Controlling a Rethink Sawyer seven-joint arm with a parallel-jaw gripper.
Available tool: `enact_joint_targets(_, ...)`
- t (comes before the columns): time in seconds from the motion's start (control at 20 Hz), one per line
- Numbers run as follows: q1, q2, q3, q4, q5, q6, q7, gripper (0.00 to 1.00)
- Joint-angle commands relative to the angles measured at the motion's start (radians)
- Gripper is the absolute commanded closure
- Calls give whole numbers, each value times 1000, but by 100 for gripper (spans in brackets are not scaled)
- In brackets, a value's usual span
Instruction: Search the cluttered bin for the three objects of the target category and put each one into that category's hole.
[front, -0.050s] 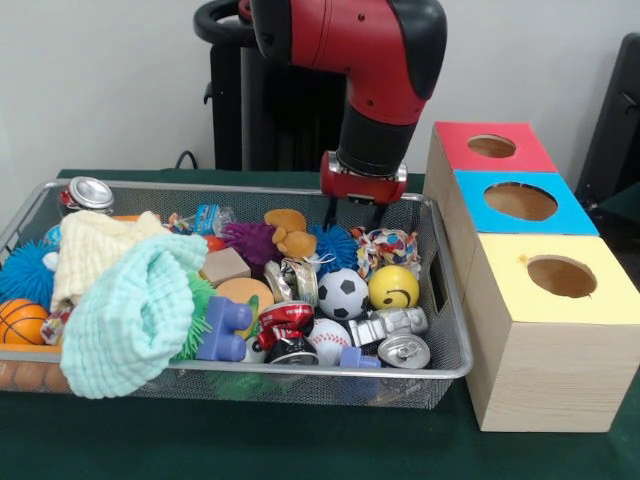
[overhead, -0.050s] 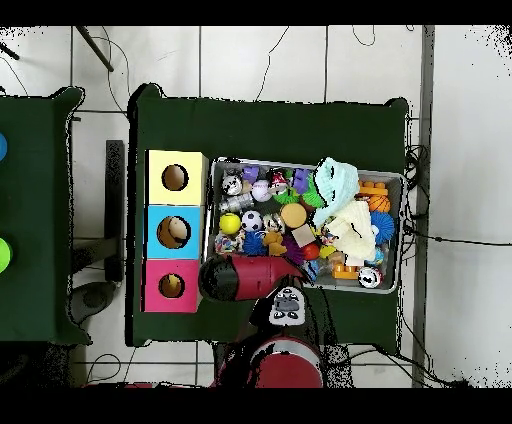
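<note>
A wire bin (front, -0.050s: 300, 371) holds a heap of toys. Among them are a soccer ball (front, -0.050s: 343, 293), a yellow smiley ball (front, -0.050s: 393, 287), a baseball (front, -0.050s: 328, 341), a basketball (front, -0.050s: 20, 321), and crushed cans (front, -0.050s: 405, 350) (front, -0.050s: 285, 325) (front, -0.050s: 88, 193). To the bin's right stand three wooden boxes, each with a round hole: red top (front, -0.050s: 490, 147), blue top (front, -0.050s: 520, 201), yellow top (front, -0.050s: 560, 276). My gripper (front, -0.050s: 355, 214) hangs open and empty over the bin's far right corner, above a knotted rope toy (front, -0.050s: 388, 245). In the overhead view the arm (overhead, -0.050s: 245, 278) hides it.
A mint cloth (front, -0.050s: 130, 318) and a cream cloth (front, -0.050s: 95, 250) cover the bin's left half. Spiky rubber toys, a blue block (front, -0.050s: 222, 330) and a wooden block (front, -0.050s: 226, 266) fill the middle. The boxes stand close against the bin's right wall.
</note>
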Motion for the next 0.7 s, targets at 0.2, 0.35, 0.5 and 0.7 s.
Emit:
enact_joint_targets(0.2, -8, 80, 61, -24, 17, -142, 177, 100)
enact_joint_targets(0.35, -21, 79, 78, -35, 14, -106, 150, 100)
enact_joint_targets(0.5, -29, 67, 88, -32, 21, -91, 148, 100)
enact_joint_targets(0.7, -14, 17, 81, -12, 29, -42, 148, 100)
